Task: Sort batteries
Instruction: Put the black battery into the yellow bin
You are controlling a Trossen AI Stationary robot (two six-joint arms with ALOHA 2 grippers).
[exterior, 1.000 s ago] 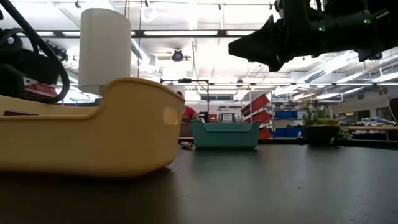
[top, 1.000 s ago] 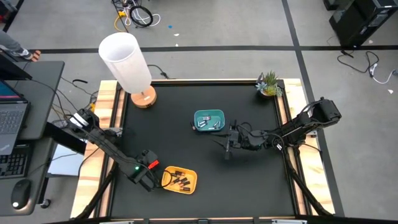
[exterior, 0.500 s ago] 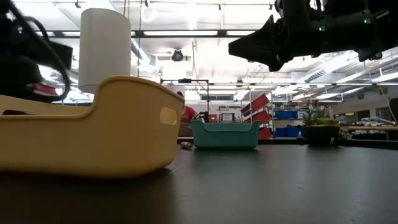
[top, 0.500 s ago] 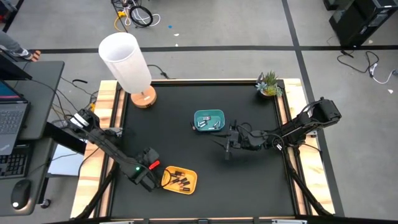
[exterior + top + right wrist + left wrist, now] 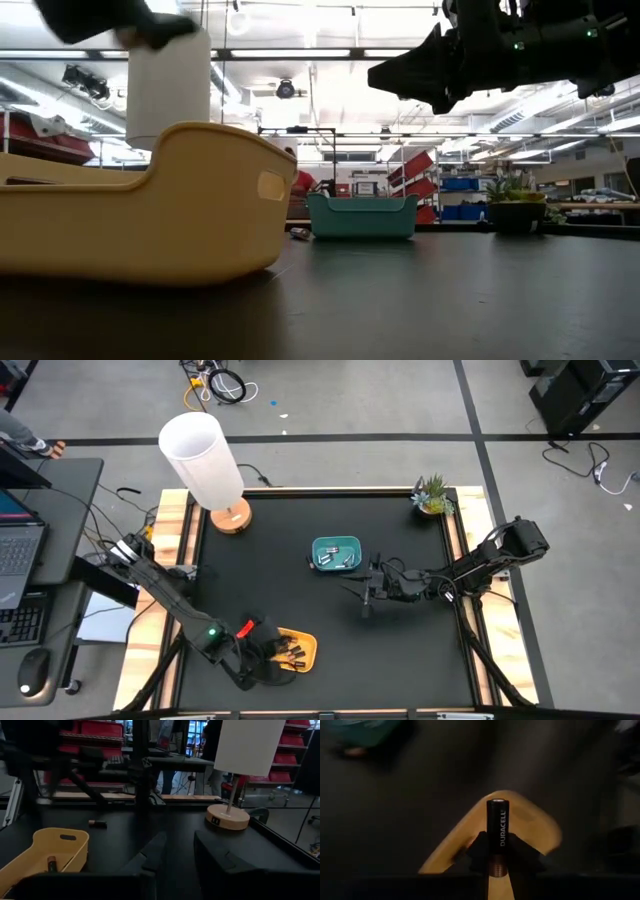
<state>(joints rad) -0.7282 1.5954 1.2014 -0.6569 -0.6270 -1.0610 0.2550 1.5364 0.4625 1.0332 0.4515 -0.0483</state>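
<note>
Left gripper (image 5: 262, 656) swung from beside yellow tray (image 5: 305, 652) to over it, clenched on a Duracell battery (image 5: 497, 834), right gripper (image 5: 366, 598) parted beside teal tray (image 5: 337, 545), more batteries (image 5: 292, 650) in yellow tray.

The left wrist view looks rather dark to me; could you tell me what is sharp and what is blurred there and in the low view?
Left wrist view: the Duracell battery held in the left gripper is sharp with readable lettering, while the yellow tray and the dim tabletop behind are smeared. Low view: a dark arm part at top left is motion-blurred; the teal tray is crisp against the bright ceiling lights.
</note>
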